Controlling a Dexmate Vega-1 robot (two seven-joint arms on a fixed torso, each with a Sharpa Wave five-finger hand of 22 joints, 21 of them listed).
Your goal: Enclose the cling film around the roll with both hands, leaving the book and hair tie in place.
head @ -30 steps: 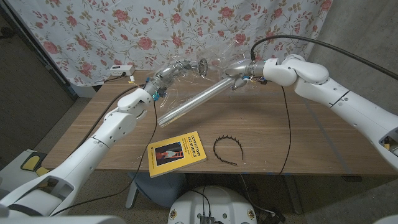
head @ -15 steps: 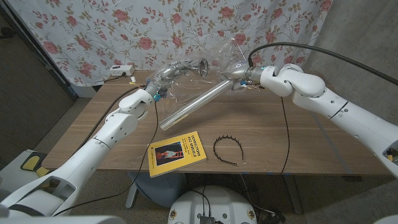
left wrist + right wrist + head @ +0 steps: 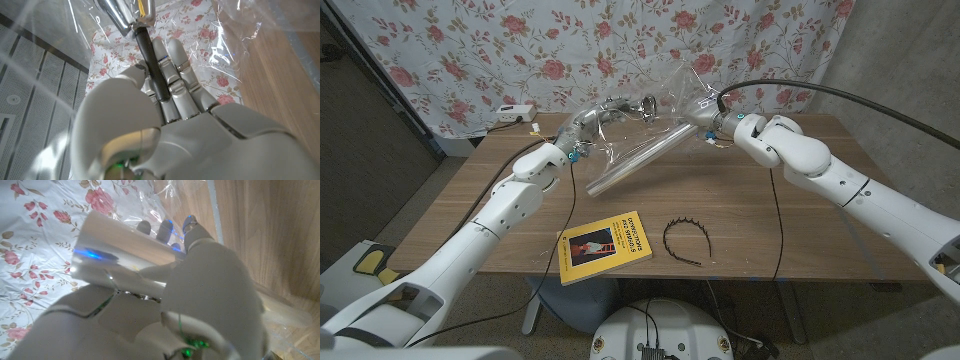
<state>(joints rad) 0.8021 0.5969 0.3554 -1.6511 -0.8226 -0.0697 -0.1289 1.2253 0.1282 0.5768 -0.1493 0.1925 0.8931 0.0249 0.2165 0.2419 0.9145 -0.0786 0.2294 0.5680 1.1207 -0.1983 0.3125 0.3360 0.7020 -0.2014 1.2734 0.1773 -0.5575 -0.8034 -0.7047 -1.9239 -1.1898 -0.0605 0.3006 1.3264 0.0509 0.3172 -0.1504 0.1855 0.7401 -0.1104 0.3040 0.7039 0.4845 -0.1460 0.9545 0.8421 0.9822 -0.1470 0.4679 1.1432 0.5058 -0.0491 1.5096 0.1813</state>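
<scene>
Above the wooden tabletop [image 3: 800,215], upper centre, the roll [image 3: 638,158] slants between the right robot hand [image 3: 708,122], gripping its upper end, and the left robot hand [image 3: 588,124], holding a black-handled metal tool.

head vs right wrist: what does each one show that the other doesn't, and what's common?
Head view alone: the yellow book and the black toothed hair band lying near the table's front edge, the left hand holding the metal tool, and both arms.

Right wrist view alone: a close look along the palm of the right hand, its fingers wrapped round the roll's end.

Both: the roll, clear film, wooden tabletop and the flowered curtain.
</scene>
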